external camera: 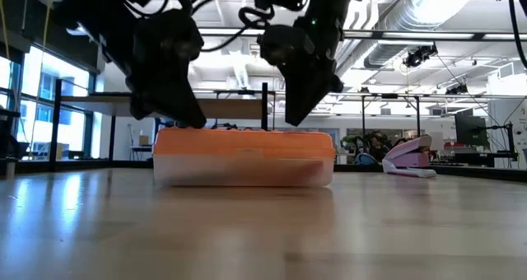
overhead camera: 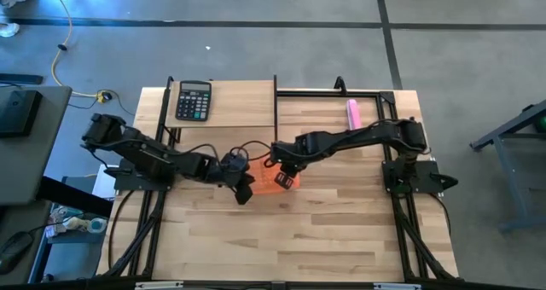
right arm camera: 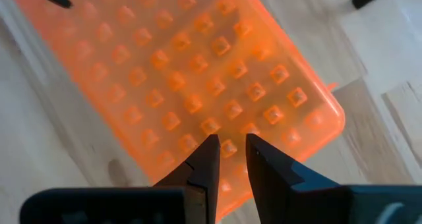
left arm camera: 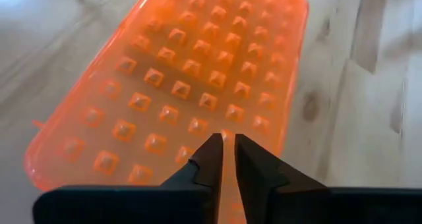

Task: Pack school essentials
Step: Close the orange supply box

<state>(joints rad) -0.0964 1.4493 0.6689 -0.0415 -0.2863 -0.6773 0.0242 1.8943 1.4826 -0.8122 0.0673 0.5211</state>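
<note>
An orange see-through box (overhead camera: 266, 176) with a studded lid (left arm camera: 198, 72) lies shut and flat on the middle of the table, seen side-on in the low view as the box (external camera: 244, 155). My left gripper (overhead camera: 242, 188) (left arm camera: 229, 140) stands over the lid's left end with only a sliver between its fingertips. My right gripper (overhead camera: 286, 180) (right arm camera: 231, 140) hangs over the lid's right part with a narrow gap. No scissors, pen, eraser, notepad, pencils or yellow-green box show; I cannot see what is inside the box. My left gripper comes down slanting from above, and its nearly shut fingertips (external camera: 194, 122) are still above the top of the lid at the box's left end (external camera: 177, 132). The box rests flat on the table. My right gripper points down over the lid (right arm camera: 217, 118); I cannot tell whether its tips touch.
A black calculator (overhead camera: 193, 101) lies at the far left of the table. A pink oblong bar (overhead camera: 352, 113) (external camera: 409, 158) lies at the far right. Bare wood (overhead camera: 299, 239) stretches from the box to the near edge.
</note>
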